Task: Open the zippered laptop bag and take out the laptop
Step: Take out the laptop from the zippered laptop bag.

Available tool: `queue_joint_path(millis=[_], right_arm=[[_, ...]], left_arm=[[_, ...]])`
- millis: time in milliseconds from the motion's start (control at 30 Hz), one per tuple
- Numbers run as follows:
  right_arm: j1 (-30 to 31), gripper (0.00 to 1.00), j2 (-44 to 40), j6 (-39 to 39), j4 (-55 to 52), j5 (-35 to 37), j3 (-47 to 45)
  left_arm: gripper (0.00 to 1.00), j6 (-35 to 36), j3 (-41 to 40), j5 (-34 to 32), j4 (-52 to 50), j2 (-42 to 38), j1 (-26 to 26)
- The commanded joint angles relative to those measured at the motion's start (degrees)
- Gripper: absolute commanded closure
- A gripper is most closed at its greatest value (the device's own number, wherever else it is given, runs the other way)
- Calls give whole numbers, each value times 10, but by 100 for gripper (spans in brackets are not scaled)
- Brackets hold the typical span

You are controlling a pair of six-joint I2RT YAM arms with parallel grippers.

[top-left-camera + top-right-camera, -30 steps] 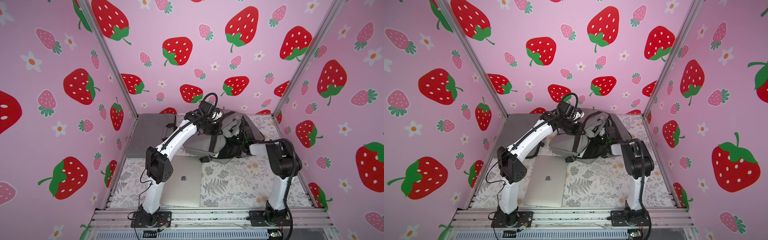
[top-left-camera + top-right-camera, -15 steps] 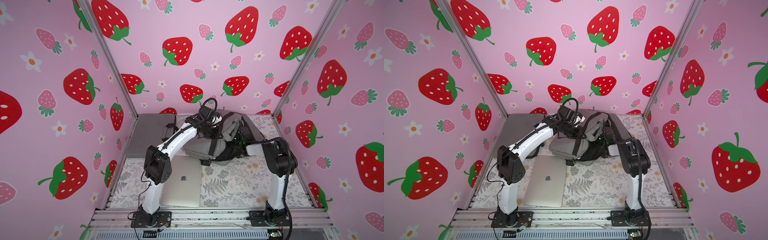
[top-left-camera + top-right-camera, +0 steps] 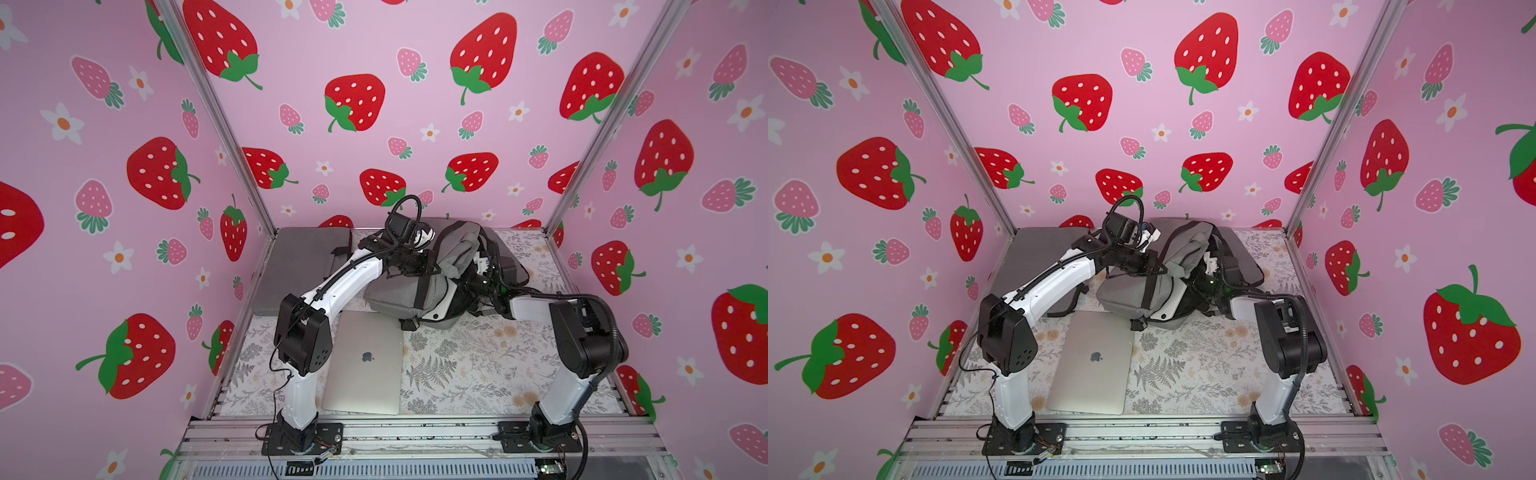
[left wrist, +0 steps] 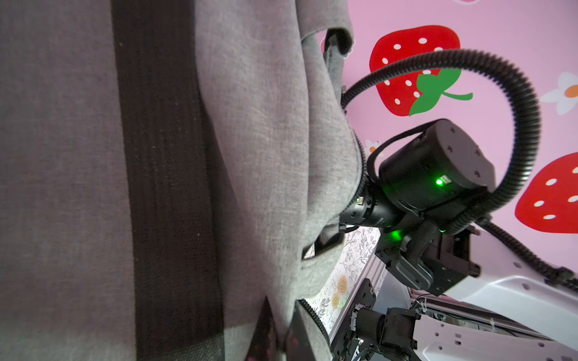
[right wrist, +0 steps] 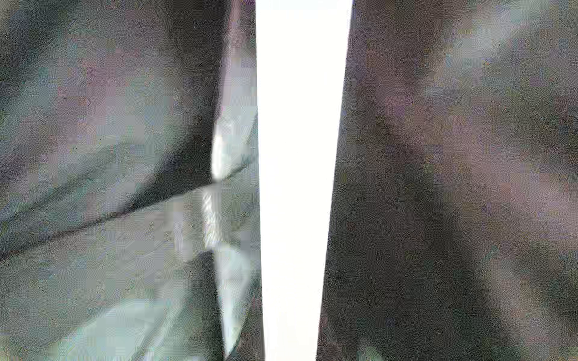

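Laptop bag (image 3: 399, 291) open, MacBook (image 3: 365, 365) out on the mat (image 3: 478, 374); a second laptop is still mostly inside. Left gripper (image 3: 432, 270) pinches the bag's flap (image 3: 457, 249). Right gripper (image 3: 471, 278) buried inside, can't tell jaws.

laptop bag (image 3: 399, 291): grey, slumped, at rear | laptop (image 3: 365, 365): silver, lid shut, flat, just in front

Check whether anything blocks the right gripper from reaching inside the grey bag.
Nothing visible does. The left gripper pinches the flap up, and the right gripper is inside the grey bag, hidden by that flap. Its wrist view shows a bright white laptop edge between blurred cloth.
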Motion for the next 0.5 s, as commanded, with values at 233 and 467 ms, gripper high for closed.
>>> queue_joint_path(millis=[233, 467], right_arm=[[-74, 100, -144, -92, -112, -52, -39], [-105, 100, -195, -96, -146, -60, -52]], left_arm=[[100, -13, 2, 26, 43, 22, 7], [100, 4, 16, 37, 27, 40, -7]])
